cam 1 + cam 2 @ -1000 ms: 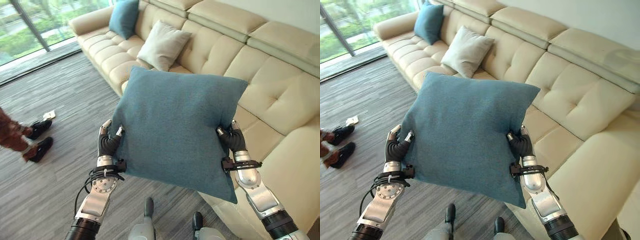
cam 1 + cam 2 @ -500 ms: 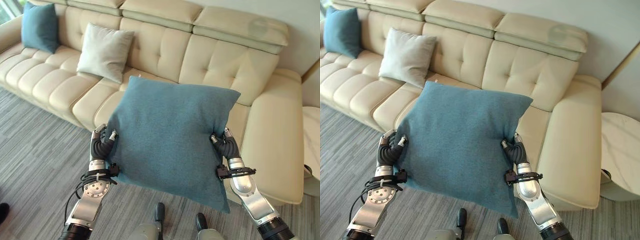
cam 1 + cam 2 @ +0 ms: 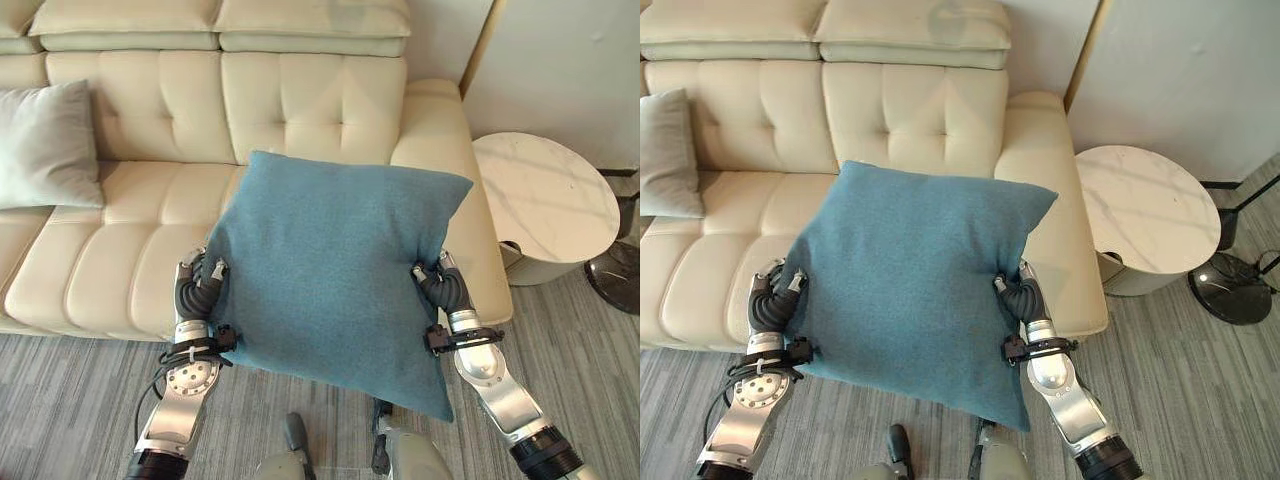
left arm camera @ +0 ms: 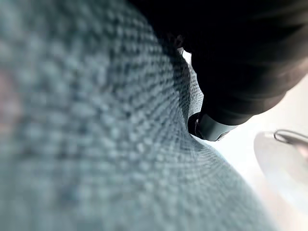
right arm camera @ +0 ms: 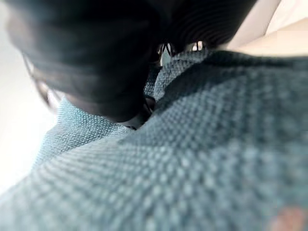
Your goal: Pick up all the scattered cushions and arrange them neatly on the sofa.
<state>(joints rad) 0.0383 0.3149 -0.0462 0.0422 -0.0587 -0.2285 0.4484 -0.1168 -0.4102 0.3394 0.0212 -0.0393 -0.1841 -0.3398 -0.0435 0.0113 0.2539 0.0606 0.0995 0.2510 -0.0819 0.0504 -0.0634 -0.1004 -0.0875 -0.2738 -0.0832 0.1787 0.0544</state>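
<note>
Change: the view has swung right along the sofa (image 3: 330, 110); a second ago its long left stretch and a far blue cushion were ahead, now the right-end seat, the armrest and a round side table (image 3: 545, 195) are. The camera turned; my grip looks the same.
Meaning: I judge that I now face a free seat for this cushion.
Blue cushion (image 3: 335, 275): held up in front of me, above the near edge of the seat, clear of it.
Left hand (image 3: 197, 288): curled onto the cushion's left edge.
Right hand (image 3: 443, 287): clamped on its right edge.
Grey cushion (image 3: 45, 145): propped against the backrest, far left.
Materials: coarse woven blue fabric, plump and square; smooth tufted cream leather; pale marble-look tabletop.
</note>
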